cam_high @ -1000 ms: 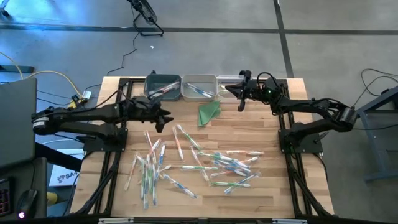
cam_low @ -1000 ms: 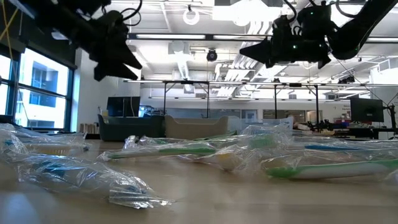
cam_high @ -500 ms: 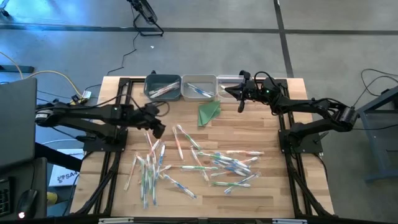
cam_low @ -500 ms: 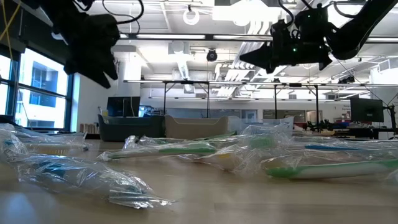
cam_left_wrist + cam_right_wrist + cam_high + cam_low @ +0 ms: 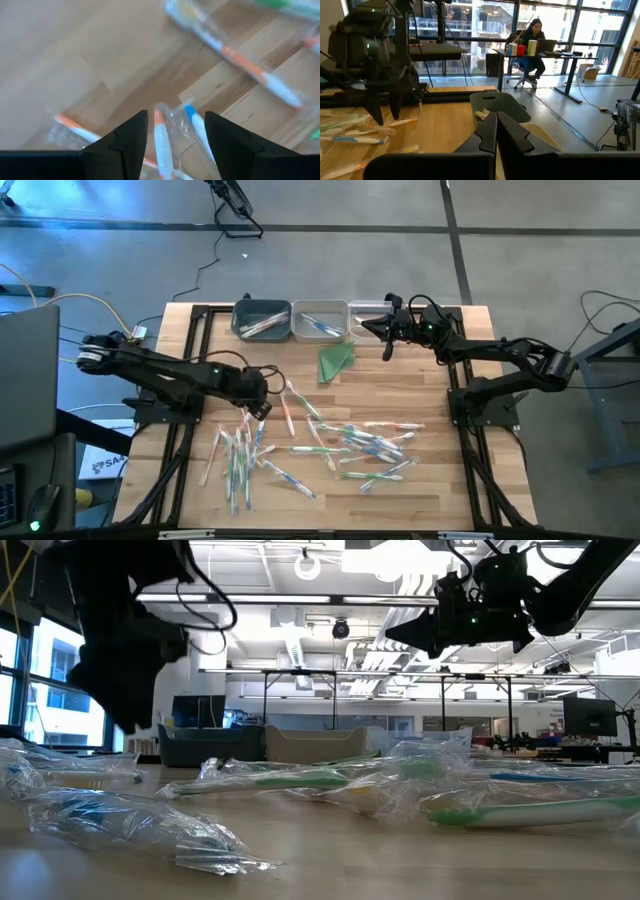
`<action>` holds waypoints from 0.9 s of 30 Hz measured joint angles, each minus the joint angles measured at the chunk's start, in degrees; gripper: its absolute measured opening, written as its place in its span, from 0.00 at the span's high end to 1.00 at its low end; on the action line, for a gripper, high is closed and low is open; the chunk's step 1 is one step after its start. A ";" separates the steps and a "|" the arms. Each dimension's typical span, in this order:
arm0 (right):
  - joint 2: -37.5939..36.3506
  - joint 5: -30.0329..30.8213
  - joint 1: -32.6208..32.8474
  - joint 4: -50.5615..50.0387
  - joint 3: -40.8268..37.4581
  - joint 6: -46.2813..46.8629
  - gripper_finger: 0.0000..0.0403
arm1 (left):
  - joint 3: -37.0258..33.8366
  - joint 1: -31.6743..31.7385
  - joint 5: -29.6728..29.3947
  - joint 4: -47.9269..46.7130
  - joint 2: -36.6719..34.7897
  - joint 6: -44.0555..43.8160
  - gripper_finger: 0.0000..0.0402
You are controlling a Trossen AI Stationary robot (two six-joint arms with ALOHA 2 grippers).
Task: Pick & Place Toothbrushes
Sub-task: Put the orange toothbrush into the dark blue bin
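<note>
blurred: toothbrushes (image 5: 252, 70) | cut off: left gripper (image 5: 175, 132) base

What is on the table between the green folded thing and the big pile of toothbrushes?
Nothing: in the high view only bare wood lies between the green folded thing and the toothbrushes.

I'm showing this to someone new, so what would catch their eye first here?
Probably the scatter of wrapped toothbrushes across the middle of the wooden table. Next, the left gripper, open, just above the pile's left edge, and the three bins along the far edge, where the right gripper waits shut.
</note>
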 joint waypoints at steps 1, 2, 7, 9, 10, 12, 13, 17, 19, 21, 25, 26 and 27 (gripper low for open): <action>0.00 0.00 0.00 -0.03 0.00 0.00 0.99 | 0.00 0.09 1.16 -1.12 0.69 -0.87 0.52; 0.00 0.00 -0.01 -0.03 0.00 0.00 0.99 | 0.00 0.09 2.38 -2.29 1.32 -1.61 0.52; 0.00 0.00 0.00 -0.74 0.00 0.00 0.99 | 0.00 0.09 7.29 -1.94 4.16 -3.56 0.52; 0.00 0.00 0.00 -0.99 0.00 0.00 0.99 | 0.01 0.09 8.32 -1.72 4.79 -4.20 0.52; 0.00 0.00 -0.02 -1.01 0.00 0.00 0.99 | -0.02 0.09 8.31 -1.99 4.80 -4.28 0.52; 0.00 0.00 0.00 -1.22 0.00 0.00 0.99 | 0.03 0.09 8.37 -0.68 5.13 -4.42 0.52; 0.00 0.00 0.00 -1.38 0.00 0.00 0.99 | 0.03 0.09 8.40 -0.87 5.29 -4.45 0.52; 0.00 0.00 -0.01 -1.46 0.00 0.00 0.99 | 0.00 0.09 8.41 -1.26 5.15 -4.68 0.52; 0.00 0.00 -0.02 -1.50 0.00 0.00 0.99 | 0.00 0.09 8.42 -1.74 5.15 -5.34 0.52; 0.00 0.00 0.00 -1.54 0.00 0.00 0.99 | 0.00 0.09 8.42 -1.54 5.15 -5.77 0.52; 0.00 0.00 -0.02 -1.54 0.00 0.00 0.99 | 0.00 0.09 8.37 -1.42 5.15 -5.91 0.52; 0.00 0.00 -0.02 -1.54 0.00 0.00 0.99 | 0.00 0.09 8.35 -1.42 5.15 -5.93 0.52; 0.00 0.00 -0.02 -1.56 0.00 0.00 0.99 | 0.00 0.09 8.29 -1.45 5.15 -5.93 0.52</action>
